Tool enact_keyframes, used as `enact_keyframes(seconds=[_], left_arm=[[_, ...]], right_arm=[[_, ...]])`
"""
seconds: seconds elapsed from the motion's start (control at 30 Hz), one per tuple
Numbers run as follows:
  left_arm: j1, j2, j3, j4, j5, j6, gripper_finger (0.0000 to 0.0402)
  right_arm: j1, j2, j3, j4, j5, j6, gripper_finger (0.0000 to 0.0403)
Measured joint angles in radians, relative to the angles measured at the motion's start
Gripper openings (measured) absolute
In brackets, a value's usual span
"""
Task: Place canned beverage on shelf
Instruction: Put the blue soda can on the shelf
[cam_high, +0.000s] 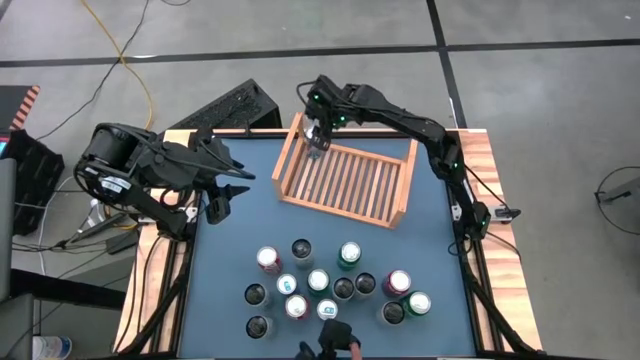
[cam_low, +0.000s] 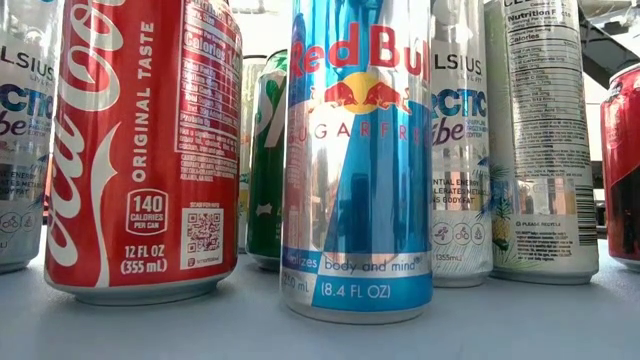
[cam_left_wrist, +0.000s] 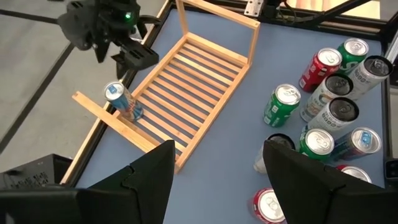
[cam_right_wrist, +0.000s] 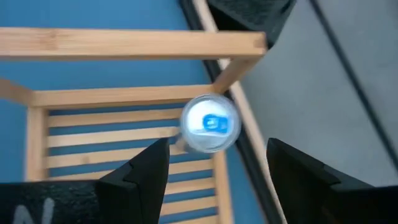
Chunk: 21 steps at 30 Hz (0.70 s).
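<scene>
The light-brown wooden shelf (cam_high: 345, 180) lies at the table's far middle. A blue-and-silver can (cam_left_wrist: 122, 101) stands upright on the slats in the shelf's far left corner; the right wrist view shows its top (cam_right_wrist: 210, 122). My right gripper (cam_right_wrist: 217, 155) hovers above this can, open, its fingers on either side of it and clear of it; it also shows in the left wrist view (cam_left_wrist: 129, 53). My left gripper (cam_left_wrist: 217, 180) is open and empty over the table's left side (cam_high: 215, 200). Several cans (cam_high: 330, 285) stand at the table's near middle.
The low view shows the can group from close by: a red cola can (cam_low: 140, 150), a blue-and-silver can (cam_low: 360, 160), and white and green cans behind. A black box (cam_high: 225, 108) lies beyond the table's far left corner. A dark object (cam_high: 335, 338) sits at the near edge.
</scene>
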Motion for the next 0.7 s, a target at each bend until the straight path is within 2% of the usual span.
enact_keyframes(seconds=[0.17, 0.43, 0.7], left_arm=[[0.0, -0.006, 0.0, 0.0, 0.045, -0.022, 0.0233], [0.0, -0.019, 0.0, 0.0, 0.081, -0.018, 0.0233], [0.008, -0.01, 0.0, 0.014, 0.049, -0.006, 0.0233]], right_arm=[[-0.003, 0.028, -0.003, 0.017, -0.053, 0.06, 0.0257], [-0.002, 0.04, -0.002, 0.05, -0.056, 0.069, 0.0259], [0.007, 0.04, -0.002, 0.15, 0.044, 0.016, 0.0265]])
